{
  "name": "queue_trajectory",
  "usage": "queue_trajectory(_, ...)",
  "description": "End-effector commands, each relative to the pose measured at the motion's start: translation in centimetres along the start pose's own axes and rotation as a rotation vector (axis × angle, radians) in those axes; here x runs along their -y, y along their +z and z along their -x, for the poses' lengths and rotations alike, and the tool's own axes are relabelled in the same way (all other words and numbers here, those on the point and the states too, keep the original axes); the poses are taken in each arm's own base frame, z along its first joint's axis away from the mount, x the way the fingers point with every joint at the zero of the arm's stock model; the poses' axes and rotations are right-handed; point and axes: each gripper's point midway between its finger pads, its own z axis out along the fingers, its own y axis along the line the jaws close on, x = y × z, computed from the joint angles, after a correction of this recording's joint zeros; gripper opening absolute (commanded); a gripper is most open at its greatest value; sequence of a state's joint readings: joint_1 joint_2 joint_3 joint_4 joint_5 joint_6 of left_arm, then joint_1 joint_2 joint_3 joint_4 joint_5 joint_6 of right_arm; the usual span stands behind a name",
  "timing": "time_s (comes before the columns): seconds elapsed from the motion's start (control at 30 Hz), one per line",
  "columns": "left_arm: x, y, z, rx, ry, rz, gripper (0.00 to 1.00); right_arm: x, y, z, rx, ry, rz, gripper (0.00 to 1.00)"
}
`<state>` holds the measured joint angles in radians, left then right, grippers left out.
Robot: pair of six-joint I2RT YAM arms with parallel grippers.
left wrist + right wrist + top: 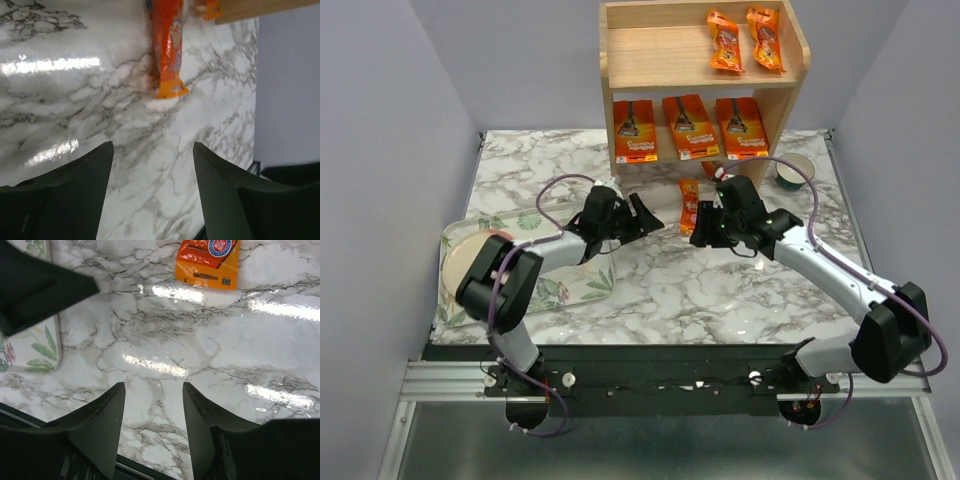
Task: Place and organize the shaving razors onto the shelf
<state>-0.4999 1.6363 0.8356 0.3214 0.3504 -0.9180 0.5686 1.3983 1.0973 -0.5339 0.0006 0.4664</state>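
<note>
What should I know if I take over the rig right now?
Left tool: open, empty, over the table.
Right tool: open, empty.
Done: two narrow packs on the top tier of the shelf, and three wide cards on the lower tier.
Left: one loose pack lies flat on the table between the tools. An orange piece at the shelf's foot is mostly hidden and may be another pack.

Leaf-print tray (576, 290), small bowl (795, 171), marble table (720, 300)
</note>
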Motion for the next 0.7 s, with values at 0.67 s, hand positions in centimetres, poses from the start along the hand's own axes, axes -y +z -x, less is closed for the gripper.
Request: queue_trajectory(0.67, -0.5, 13.1, -2.8, -0.002, -0.15, 0.102, 0.61, 3.8, -3.9, -2.5, 0.085, -0.002, -0.002, 0.63)
